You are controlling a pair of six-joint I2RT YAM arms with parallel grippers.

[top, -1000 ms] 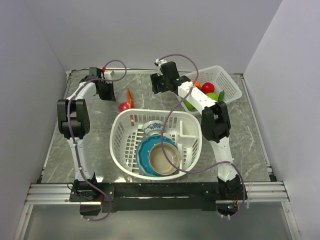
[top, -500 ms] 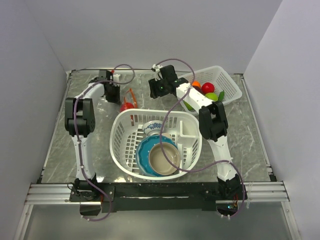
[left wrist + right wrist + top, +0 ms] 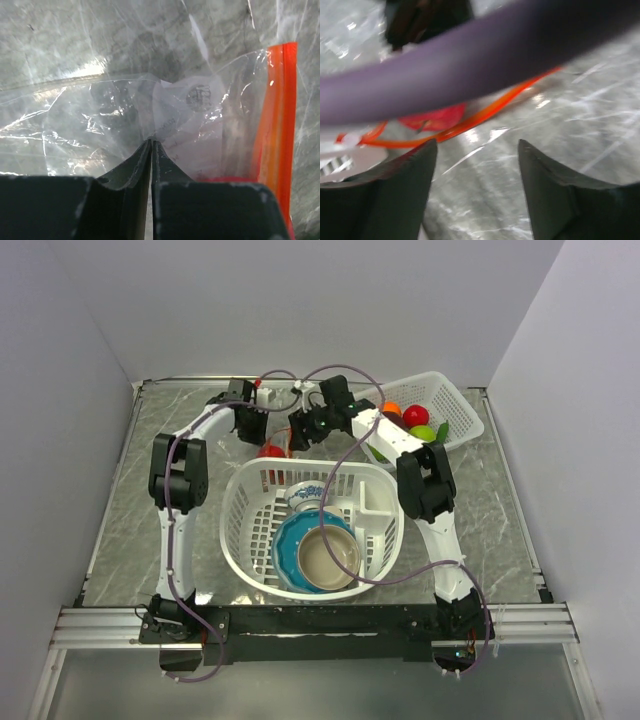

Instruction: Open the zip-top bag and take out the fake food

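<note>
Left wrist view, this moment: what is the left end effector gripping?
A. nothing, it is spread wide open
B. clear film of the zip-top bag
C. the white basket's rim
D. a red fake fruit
B: the left end effector is closed tight, pinching the clear film of the zip-top bag, whose orange zip strip runs along the right of that view.

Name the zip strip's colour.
The zip strip is red-orange, clearest in the left wrist view.

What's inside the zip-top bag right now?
One red piece of fake food shows through the clear zip-top bag. The arms cover the rest from above, so further pieces cannot be seen.
</note>
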